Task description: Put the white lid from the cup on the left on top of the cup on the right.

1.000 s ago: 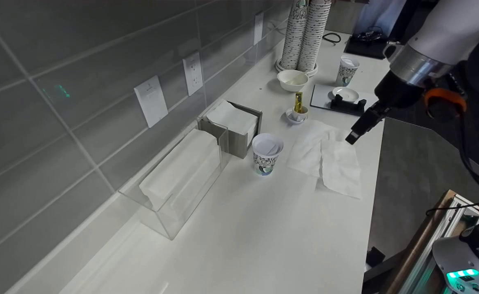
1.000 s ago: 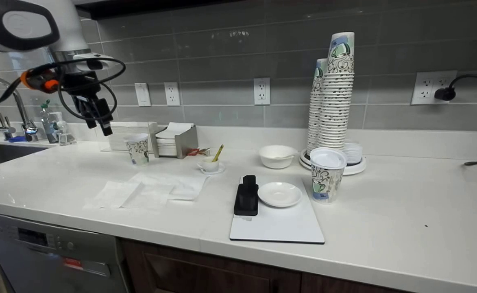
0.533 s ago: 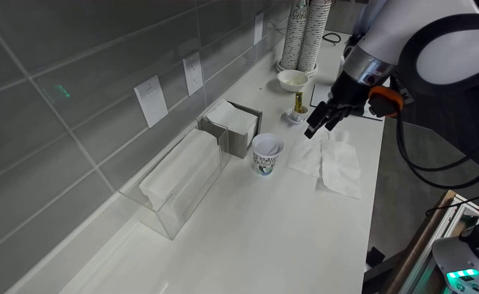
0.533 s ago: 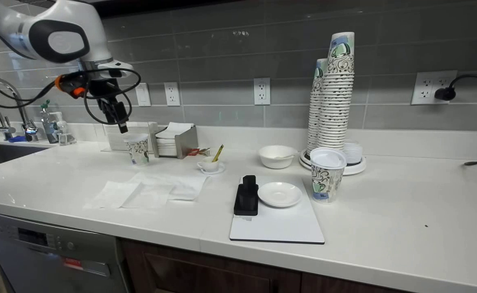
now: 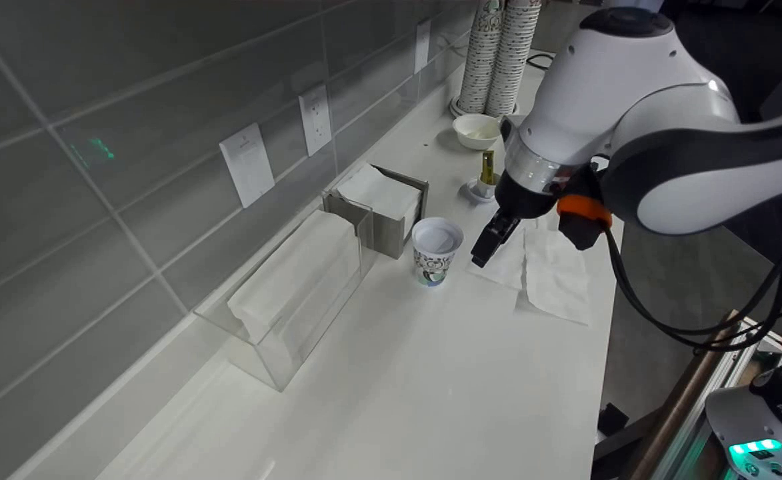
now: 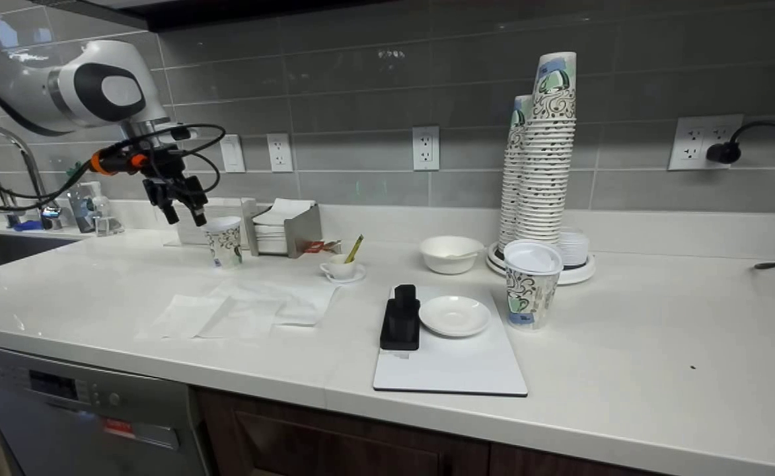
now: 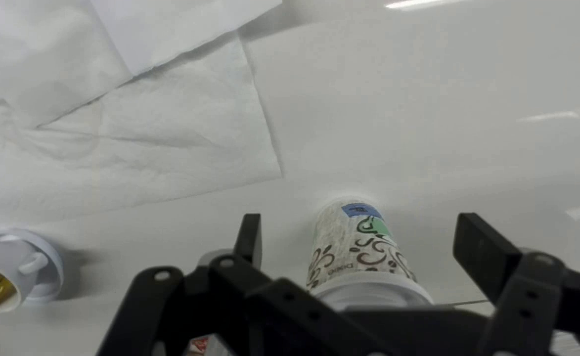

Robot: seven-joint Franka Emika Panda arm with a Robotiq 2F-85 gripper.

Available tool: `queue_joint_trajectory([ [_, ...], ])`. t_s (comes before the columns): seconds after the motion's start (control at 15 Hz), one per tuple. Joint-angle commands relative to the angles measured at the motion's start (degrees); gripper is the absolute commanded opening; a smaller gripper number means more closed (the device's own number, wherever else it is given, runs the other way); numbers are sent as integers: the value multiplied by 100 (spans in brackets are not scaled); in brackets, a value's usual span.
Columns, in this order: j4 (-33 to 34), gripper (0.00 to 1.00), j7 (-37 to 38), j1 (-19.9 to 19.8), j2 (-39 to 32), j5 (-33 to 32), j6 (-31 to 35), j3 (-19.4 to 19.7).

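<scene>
Starting with the wrist view: got a black two-fingered claw point(image 7: 361, 235) spread wide, pinching nothing. Can see a white paper cup with a swirly dark print point(image 7: 355, 243) framed in the gap, standing upright on the glossy white counter point(image 7: 418, 123), topped with, most likely, the round white plastic lid point(image 7: 371, 290). Down toward the bottom of the view, partly tucked behind the claw's body. Round, so no long axis to worry about.

Next, in an exterior view, looking at the claw point(image 5: 479, 257) hanging just beside the cup point(image 5: 433, 262), not touching, on the side toward the counter's front edge. Would put the lid point(image 5: 437, 237) wallward from there, so gotta shift toward the grey tiled wall point(image 5: 191, 100) to get over it.

Then, in an exterior view, see the claw point(image 6: 185, 218) around or above rim height, just left of the left-hand cup point(image 6: 224, 244). Spread along the length of the counter, so probably lined up for a grab across the lid. Way off to the right, past the white rectangular board point(image 6: 450, 369), got the matching paper cup point(image 6: 530, 291) meant for it. Seems to have a white lid-like top point(image 6: 534, 256) already, can't tell for sure. Better centre over the lid before squeezing, or risk snagging the cup's rim and tipping it.
</scene>
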State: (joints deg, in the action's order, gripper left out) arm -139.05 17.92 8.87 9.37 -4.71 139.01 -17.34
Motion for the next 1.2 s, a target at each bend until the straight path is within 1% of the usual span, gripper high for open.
queue_joint_trajectory([
  [0.0, 15, 100, 142, 118, -31, -1038, 272, -195],
  [0.13, -27, 100, -116, 199, -40, -1316, 586, -224],
  [0.2, -30, 100, -234, 240, -78, -1349, 715, -216],
  [0.4, -32, 100, -492, 233, -261, -1687, 1438, -171],
  [0.53, 12, 100, -774, 226, -447, -1630, 1938, -84],
  [0.73, 119, 100, -1397, 316, -800, -1120, 2237, 75],
  [0.8, 139, 100, -1427, 296, -889, -1190, 2332, 96],
  [0.87, 171, 100, -1558, 312, -990, -1106, 2395, 126],
  [1.0, 224, 99, -1871, 356, -1178, -784, 2450, 147],
  [1.07, 257, 76, -1998, 369, -1250, -636, 2431, 132],
  [1.13, 284, 74, -2110, 374, -1299, -510, 2410, 120],
])
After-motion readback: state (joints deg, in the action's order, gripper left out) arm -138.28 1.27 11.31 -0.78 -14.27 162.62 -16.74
